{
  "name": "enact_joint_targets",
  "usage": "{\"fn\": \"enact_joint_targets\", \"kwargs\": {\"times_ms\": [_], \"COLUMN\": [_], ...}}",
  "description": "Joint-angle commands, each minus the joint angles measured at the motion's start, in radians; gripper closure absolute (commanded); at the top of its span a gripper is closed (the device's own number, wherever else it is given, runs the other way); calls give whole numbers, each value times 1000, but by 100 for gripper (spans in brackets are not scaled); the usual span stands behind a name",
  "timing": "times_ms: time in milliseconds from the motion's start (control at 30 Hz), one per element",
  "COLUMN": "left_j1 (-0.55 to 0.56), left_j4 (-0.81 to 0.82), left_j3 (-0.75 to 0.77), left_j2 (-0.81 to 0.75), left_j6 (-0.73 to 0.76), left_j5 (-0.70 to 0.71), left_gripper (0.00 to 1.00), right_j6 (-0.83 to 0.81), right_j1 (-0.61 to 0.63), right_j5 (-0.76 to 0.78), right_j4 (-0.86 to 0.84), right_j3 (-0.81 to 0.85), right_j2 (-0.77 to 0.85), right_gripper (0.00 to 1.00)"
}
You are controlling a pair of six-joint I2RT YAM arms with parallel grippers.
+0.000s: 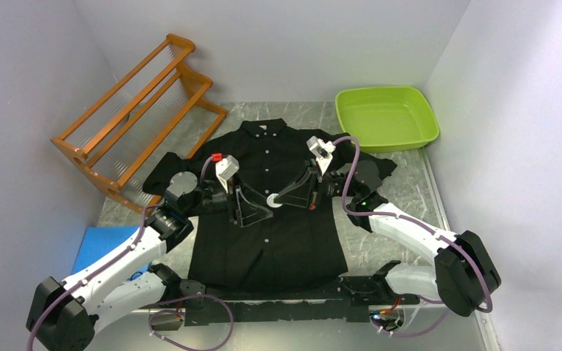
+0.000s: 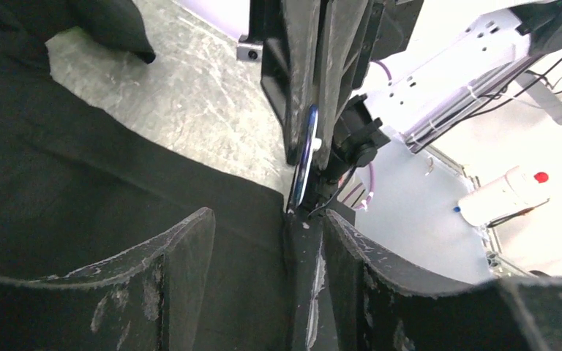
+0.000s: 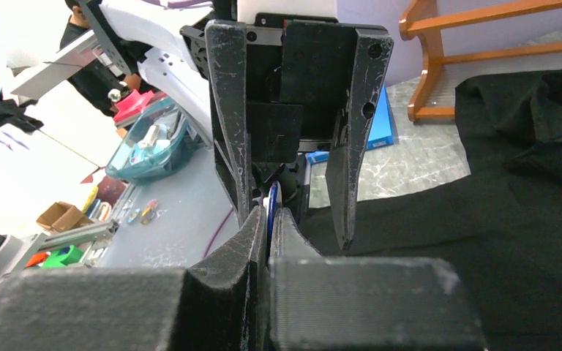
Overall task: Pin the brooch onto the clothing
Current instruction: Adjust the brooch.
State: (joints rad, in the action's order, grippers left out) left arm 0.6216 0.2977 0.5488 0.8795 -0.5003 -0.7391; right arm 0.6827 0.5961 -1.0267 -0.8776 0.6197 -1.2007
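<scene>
- the right gripper is pinching the brooch tightly by its flat faces, probably to hand it over to the left gripper.
- the left gripper is moving with its fingers closing, gripping nothing, facing the brooch from the left, likely to take it.
- the shirt is lying flat and buttoned mid-table. the brooch is sitting over its chest, touching or hovering, i cannot tell.
- the top view is showing only a pale round face, while the wrist views are revealing the brooch's blue rim and the closed fingers on it.
</scene>
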Motion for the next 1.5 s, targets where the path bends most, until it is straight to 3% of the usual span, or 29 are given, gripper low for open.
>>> {"fn": "enact_joint_targets", "kwargs": {"times_ms": [0, 133, 233, 333, 367, 400, 467, 533, 567, 633, 667, 867, 1033, 1100, 1200, 1400, 1467], "left_j1": [6, 6, 6, 6, 6, 6, 6, 6, 6, 6, 6, 7, 7, 7, 9, 10, 10], "left_j4": [125, 203, 211, 208, 209, 204, 195, 195, 197, 206, 209, 199, 176, 176, 173, 152, 140], "left_j3": [64, 44, 43, 41, 38, 35, 27, 19, 14, 8, 6, 12, 20, 19, 19, 27, 32], "left_j2": [25, 30, 33, 28, 25, 19, 4, -14, -21, -34, -37, -25, -17, -19, -23, -18, -17], "left_j6": [-53, -61, -50, -36, -35, -35, -31, -28, -28, -29, -30, -34, -33, -34, -32, -28, -25], "left_j5": [-66, -53, -46, -36, -32, -17, 6, 20, 26, 32, 33, 22, 16, 15, 14, 4, 1], "left_gripper": [41, 52, 70, 95, 97, 97, 97, 97, 97, 97, 97, 98, 97, 97, 97, 97, 97], "right_j6": [11, 6, 12, 15, 18, 24, 39, 74, 93, 132, 146, 159, 173, 167, 161, 172, 169], "right_j1": [-2, -2, -2, -1, -2, -2, -2, -2, -2, -2, -2, -2, -2, -2, -1, -1, -1], "right_j5": [-1, -1, -5, -3, -5, -4, 13, 55, 77, 106, 110, 78, 85, 85, 77, 66, 63], "right_j4": [-67, -61, -66, -58, -63, -71, -91, -140, -178, -249, -266, -262, -281, -265, -248, -248, -239], "right_j3": [6, 7, 4, 8, 7, 3, -9, -48, -68, -99, -104, -74, -63, -56, -44, -20, -7], "right_j2": [6, 6, 3, -3, -5, -6, 0, 16, 26, 33, 31, -7, -8, -14, -28, -63, -73], "right_gripper": [100, 100, 100, 100, 99, 84, 42, 16, 8, 2, 2, 30, 30, 40, 46, 38, 53]}}
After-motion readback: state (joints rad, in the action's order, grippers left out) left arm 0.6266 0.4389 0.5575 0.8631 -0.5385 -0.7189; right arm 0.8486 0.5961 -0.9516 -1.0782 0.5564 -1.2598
